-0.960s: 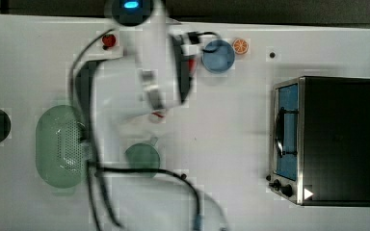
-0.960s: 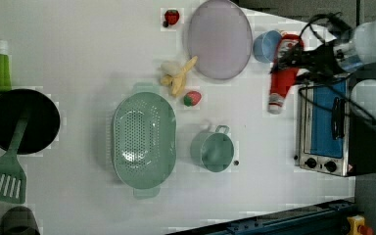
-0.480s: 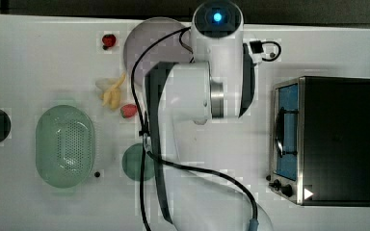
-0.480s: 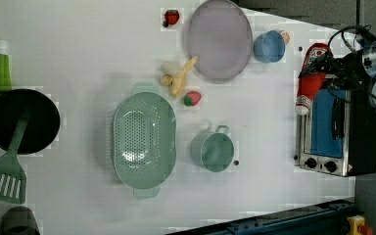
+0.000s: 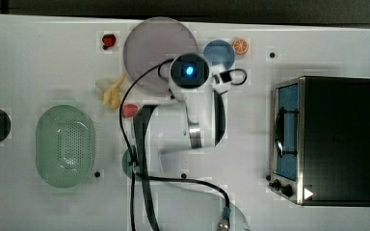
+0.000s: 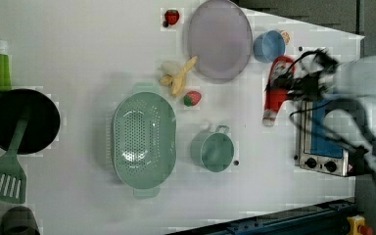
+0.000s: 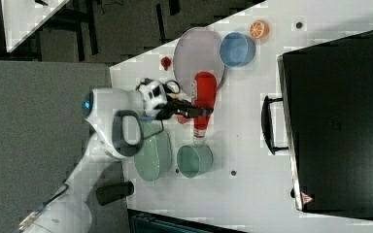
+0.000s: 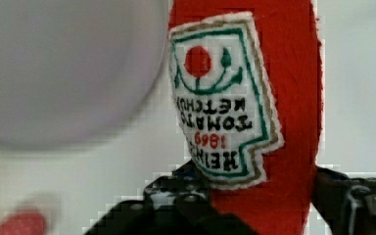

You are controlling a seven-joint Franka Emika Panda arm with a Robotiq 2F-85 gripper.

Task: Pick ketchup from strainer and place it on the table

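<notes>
Red squeeze bottle of ketchup (image 6: 275, 91) sits clamped between the black gripper (image 8: 254, 205) fingers — it has swung back from beside the toaster oven (image 6: 323, 134), now at three o'clock of the pale mint-green strainer (image 6: 144, 138), above the white table (image 6: 93, 54) — ready, I'd say, for lowering.

Bright, even light is washing the white table (image 5: 38, 53), leaving only soft, faint shadows beside the strainer (image 6: 144, 139). In the left view the arm (image 6: 367, 88) is smearing with motion blur. In the wrist view the plate (image 8: 63, 68) is falling out of focus while the ketchup (image 8: 245, 98) label is reading sharp.
</notes>
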